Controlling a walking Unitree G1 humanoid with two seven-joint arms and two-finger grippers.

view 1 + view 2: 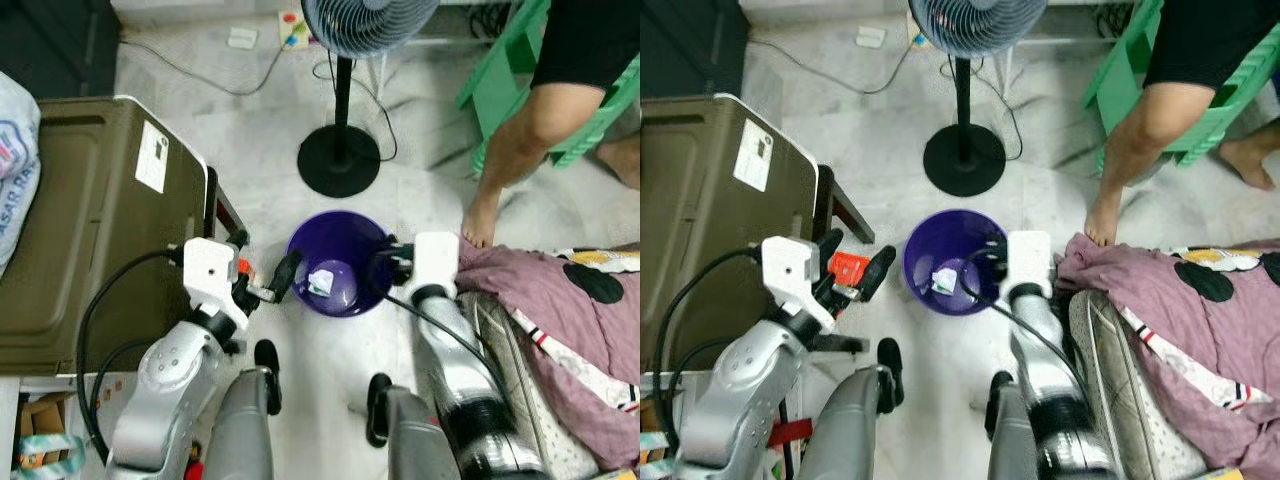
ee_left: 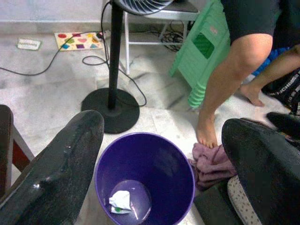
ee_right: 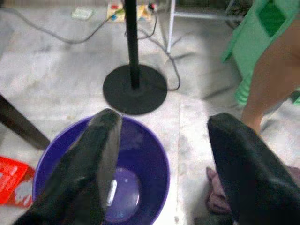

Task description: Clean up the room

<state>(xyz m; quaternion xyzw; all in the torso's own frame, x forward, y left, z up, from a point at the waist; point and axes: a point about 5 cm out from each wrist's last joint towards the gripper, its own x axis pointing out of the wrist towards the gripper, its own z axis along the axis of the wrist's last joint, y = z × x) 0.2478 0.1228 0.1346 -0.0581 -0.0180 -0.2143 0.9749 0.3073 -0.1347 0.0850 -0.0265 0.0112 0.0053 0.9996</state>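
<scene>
A crumpled white scrap (image 1: pixel 321 281) already lies at the bottom of the purple bin (image 1: pixel 300 250), which stands on the floor between the two arms. The next piece looks to be the red packet (image 1: pixel 847 267) lying flat just beside the bin, on the robot's left. The left gripper (image 1: pixel 858 278) hangs spread wide and empty right beside it, clearly nearer than the right gripper (image 1: pixel 385 262), which gapes empty over the bin's rim.
</scene>
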